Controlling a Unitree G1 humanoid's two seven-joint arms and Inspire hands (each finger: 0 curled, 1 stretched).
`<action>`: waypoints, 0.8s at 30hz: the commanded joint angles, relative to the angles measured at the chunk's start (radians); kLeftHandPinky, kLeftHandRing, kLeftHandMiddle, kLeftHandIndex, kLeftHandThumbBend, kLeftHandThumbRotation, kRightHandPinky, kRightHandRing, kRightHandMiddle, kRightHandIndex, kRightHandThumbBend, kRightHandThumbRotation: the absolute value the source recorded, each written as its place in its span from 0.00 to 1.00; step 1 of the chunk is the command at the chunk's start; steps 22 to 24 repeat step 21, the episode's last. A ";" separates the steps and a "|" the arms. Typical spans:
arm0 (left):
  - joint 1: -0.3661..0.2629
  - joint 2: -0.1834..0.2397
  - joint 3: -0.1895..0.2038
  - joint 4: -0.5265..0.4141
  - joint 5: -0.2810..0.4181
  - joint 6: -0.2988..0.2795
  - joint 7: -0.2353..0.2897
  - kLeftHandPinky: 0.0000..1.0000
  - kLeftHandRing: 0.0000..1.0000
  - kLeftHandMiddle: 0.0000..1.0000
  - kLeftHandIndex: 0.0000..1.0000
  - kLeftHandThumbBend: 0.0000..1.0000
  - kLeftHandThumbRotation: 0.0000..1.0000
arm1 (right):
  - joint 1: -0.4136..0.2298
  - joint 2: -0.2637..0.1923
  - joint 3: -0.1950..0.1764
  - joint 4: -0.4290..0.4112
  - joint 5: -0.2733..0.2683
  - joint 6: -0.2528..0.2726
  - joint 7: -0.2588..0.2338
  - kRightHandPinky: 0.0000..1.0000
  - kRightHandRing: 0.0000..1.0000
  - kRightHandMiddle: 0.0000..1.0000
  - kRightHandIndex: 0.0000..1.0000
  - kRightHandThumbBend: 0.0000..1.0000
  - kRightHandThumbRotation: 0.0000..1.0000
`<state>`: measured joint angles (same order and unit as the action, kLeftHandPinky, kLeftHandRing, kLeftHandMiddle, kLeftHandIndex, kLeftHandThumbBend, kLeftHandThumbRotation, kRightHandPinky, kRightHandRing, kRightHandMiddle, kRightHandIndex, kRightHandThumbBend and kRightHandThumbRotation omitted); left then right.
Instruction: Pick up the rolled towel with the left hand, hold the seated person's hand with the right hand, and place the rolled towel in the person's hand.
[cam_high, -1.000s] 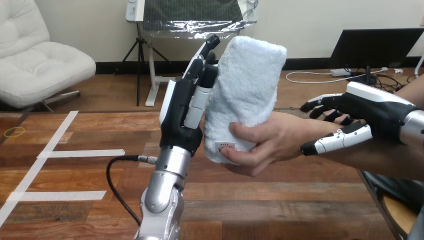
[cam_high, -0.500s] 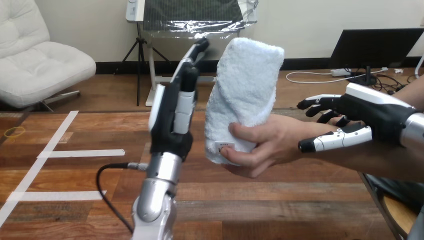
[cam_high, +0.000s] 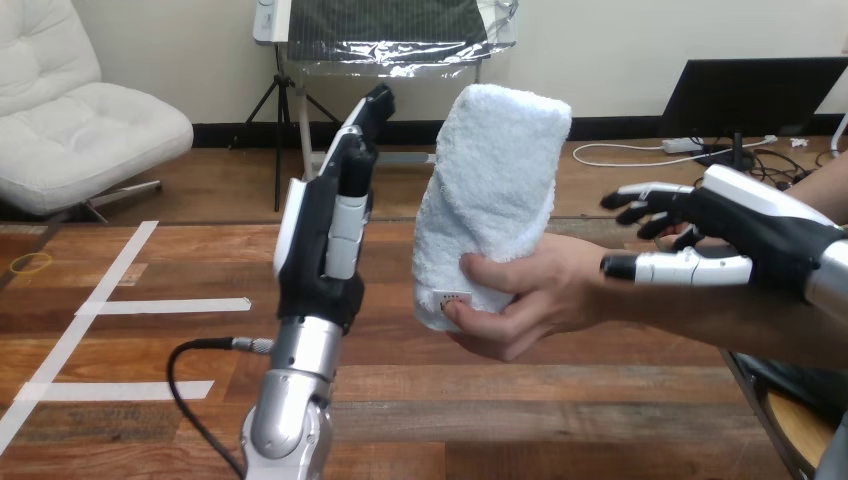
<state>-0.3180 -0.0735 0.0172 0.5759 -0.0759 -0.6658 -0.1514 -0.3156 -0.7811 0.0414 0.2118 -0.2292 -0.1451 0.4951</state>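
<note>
The white rolled towel (cam_high: 490, 190) stands upright in the person's hand (cam_high: 540, 300), which grips its lower end above the table's middle. My left hand (cam_high: 320, 240) is raised to the left of the towel, open with straight fingers, a clear gap between hand and towel. My right hand (cam_high: 760, 230) is at the person's wrist on the right. Its thumb stretches straight across the front of the wrist and its fingers reach behind, relaxed, not closed round it.
The wooden table (cam_high: 560, 410) carries white tape strips (cam_high: 165, 306) at the left and a black cable (cam_high: 200, 350) near my left forearm. A small yellow ring (cam_high: 28, 263) lies at the far left edge.
My left hand has drawn away leftward from the towel, which stays in the person's hand. My right hand's thumb has lifted and straightened at the person's wrist.
</note>
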 joint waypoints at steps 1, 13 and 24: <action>-0.008 -0.007 -0.010 -0.078 -0.005 0.003 -0.003 1.00 1.00 0.93 0.90 0.93 1.00 | 0.012 0.065 -0.045 -0.038 0.036 -0.018 -0.070 0.68 0.83 0.87 0.88 0.93 0.99; 0.026 -0.004 -0.017 -0.136 0.002 0.027 0.011 1.00 1.00 0.95 0.91 0.91 1.00 | 0.050 0.151 -0.092 -0.065 0.077 -0.050 -0.187 0.79 0.89 0.90 0.91 0.68 1.00; 0.056 0.001 -0.022 -0.192 -0.001 0.051 0.015 1.00 1.00 0.96 0.93 0.92 1.00 | 0.076 0.218 -0.118 -0.105 0.100 -0.067 -0.265 0.86 0.93 0.92 0.92 0.63 1.00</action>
